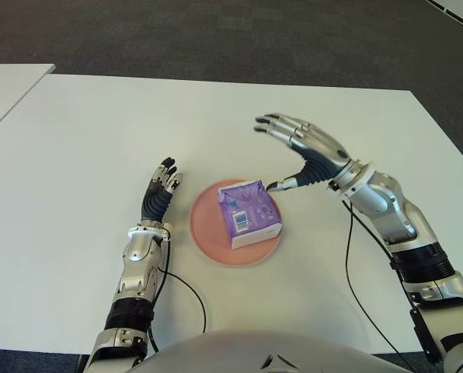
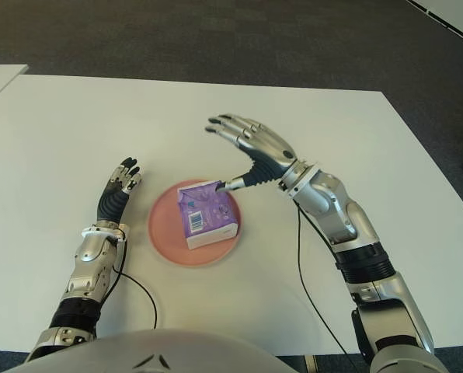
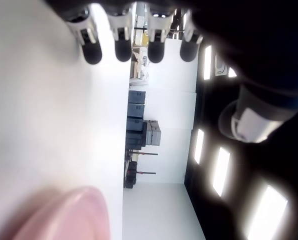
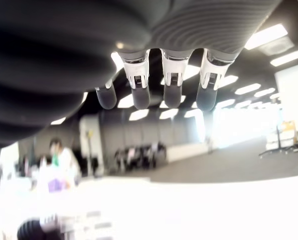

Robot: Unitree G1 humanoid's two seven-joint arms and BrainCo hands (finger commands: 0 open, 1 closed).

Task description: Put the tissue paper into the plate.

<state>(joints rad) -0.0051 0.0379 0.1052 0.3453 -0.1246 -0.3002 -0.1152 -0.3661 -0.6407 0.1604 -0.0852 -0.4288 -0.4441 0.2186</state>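
A purple tissue pack [image 1: 248, 213] lies inside the pink plate [image 1: 205, 230] near the middle of the white table [image 1: 84, 140]. My right hand [image 1: 294, 151] hovers just right of and above the plate, fingers spread, holding nothing; its thumb tip is close to the pack's far right corner. The right wrist view shows its fingers [image 4: 171, 85] stretched out with nothing between them. My left hand [image 1: 160, 190] shows left of the plate, fingers straight and empty; its wrist view shows the plate's rim [image 3: 71, 215] close by.
A second white table's corner [image 1: 6, 85] shows at the far left. Dark carpet [image 1: 216, 35] lies beyond the table's far edge. Black cables [image 1: 356, 264] run along both forearms over the table top.
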